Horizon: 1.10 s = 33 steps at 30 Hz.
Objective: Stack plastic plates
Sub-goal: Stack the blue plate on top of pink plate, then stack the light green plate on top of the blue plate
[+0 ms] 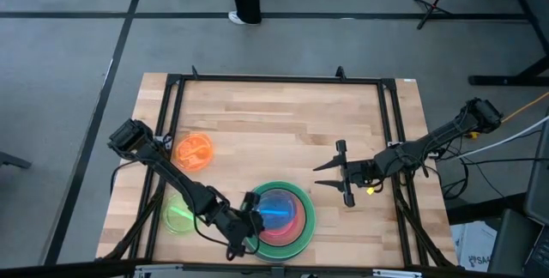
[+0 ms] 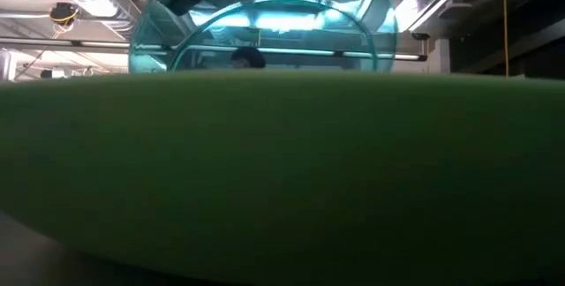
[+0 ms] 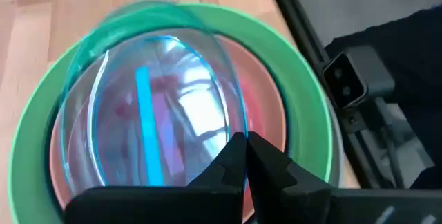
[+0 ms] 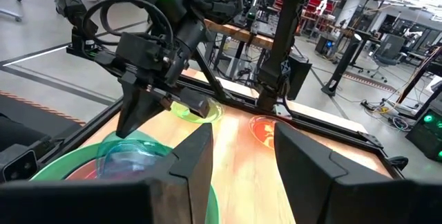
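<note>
Blue plate is being gripped tilted by the left gripper over the bottom-centre stack, orange plate and lime plate lying left, right gripper spread open.

The high camera looks straight down on my whole table, both my arms in frame. The low camera sits at table-top height, so near the light green plate that its rim fills most of the picture. My left wrist camera looks steeply down, very close, on the translucent blue plate over that green plate. My right wrist camera faces across the table from farther off. All four share the plate stack.
</note>
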### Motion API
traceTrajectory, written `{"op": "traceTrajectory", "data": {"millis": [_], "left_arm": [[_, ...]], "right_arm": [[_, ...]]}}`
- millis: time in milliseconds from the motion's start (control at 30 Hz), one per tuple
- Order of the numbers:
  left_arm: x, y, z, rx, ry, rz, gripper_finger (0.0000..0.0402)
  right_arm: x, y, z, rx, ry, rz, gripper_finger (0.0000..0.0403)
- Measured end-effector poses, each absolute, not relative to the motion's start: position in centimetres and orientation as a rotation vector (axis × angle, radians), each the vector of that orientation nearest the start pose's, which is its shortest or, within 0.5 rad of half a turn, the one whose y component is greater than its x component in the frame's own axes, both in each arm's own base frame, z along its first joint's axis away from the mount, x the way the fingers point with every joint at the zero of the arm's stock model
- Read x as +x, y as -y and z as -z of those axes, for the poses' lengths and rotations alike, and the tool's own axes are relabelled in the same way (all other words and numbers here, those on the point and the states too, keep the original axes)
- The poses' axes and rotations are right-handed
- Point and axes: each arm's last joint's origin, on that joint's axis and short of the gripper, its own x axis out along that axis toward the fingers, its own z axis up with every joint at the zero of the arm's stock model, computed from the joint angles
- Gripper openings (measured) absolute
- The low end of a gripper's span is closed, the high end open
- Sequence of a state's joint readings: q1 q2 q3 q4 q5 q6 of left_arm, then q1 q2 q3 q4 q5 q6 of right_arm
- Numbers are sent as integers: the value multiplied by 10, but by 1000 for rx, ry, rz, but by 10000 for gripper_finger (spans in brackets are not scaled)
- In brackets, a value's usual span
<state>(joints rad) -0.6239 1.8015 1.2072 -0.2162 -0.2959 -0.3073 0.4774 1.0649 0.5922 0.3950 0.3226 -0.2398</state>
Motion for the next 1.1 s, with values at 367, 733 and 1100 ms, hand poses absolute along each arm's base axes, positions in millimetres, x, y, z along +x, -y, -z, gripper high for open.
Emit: {"op": "traceTrajectory", "data": {"millis": [367,733,1100], "left_arm": [[316,215,-203,77,-773,182,2],[315,214,-202,86,-780,172,76],[301,208,-223,-134,-887,273,95]], "right_arm": [[211,-99,-269,-270,-53,-162,149],[211,-99,-269,-270,-53,-161,149],[211,-99,-269,-271,-55,-161,149]]}}
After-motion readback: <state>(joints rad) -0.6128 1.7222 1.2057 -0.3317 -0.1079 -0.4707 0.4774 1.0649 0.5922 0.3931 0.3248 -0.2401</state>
